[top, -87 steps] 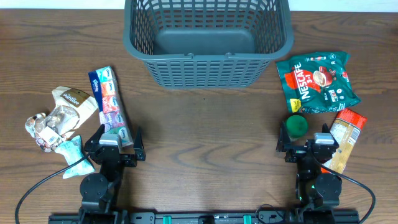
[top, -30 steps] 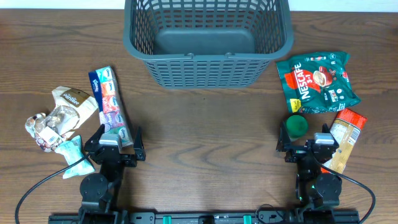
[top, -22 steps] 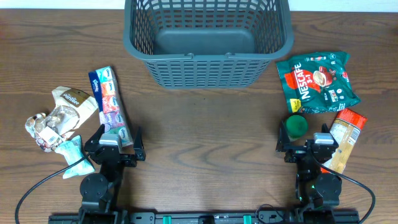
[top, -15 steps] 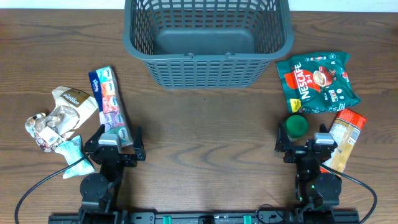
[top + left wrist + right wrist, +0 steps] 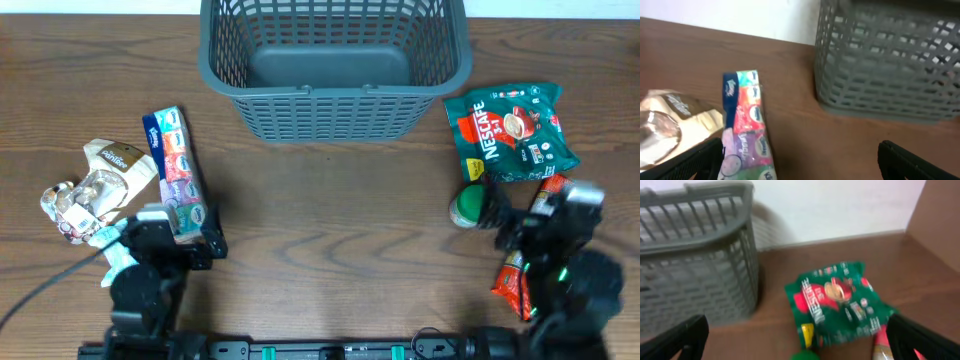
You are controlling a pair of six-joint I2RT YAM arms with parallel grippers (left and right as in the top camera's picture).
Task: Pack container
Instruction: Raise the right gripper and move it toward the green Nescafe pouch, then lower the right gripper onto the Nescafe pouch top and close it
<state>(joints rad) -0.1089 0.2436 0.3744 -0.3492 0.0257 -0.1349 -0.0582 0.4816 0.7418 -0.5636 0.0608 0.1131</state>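
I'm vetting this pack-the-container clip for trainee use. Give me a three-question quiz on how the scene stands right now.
1. True or false: the container already holds a packet.
2. Which item lies on the left gripper's side of the table? A. long multicoloured packet B. Nescafe packet C. green-lidded jar
3. Fill in: the right gripper has its jaws ____ and holds nothing.
Key: 1 false; 2 A; 3 open.
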